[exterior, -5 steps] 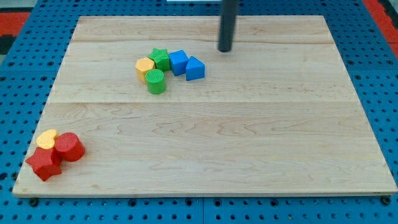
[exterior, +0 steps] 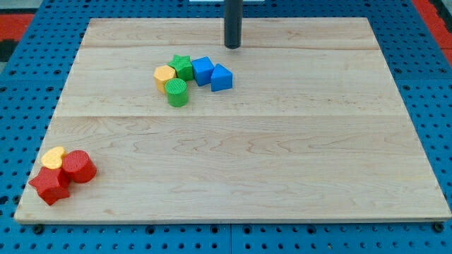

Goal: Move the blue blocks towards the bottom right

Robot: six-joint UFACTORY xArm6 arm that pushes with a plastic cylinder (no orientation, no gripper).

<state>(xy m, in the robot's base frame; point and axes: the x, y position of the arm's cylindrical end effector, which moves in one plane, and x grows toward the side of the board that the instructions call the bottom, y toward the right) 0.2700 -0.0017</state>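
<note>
Wooden board on blue pegboard — two blue blocks, cube and triangular one, touching, upper-middle. Green star just left of cube. My tip bare, holding nothing — near, up-right of cube.

Lab-style robot test bench, not a home. A pale wooden counter sits on a blue perforated pegboard base that frames it on all sides; red pegboard shows past the counter's top corners. Small coloured toy blocks on the counter, a dark rod hanging above them.
</note>
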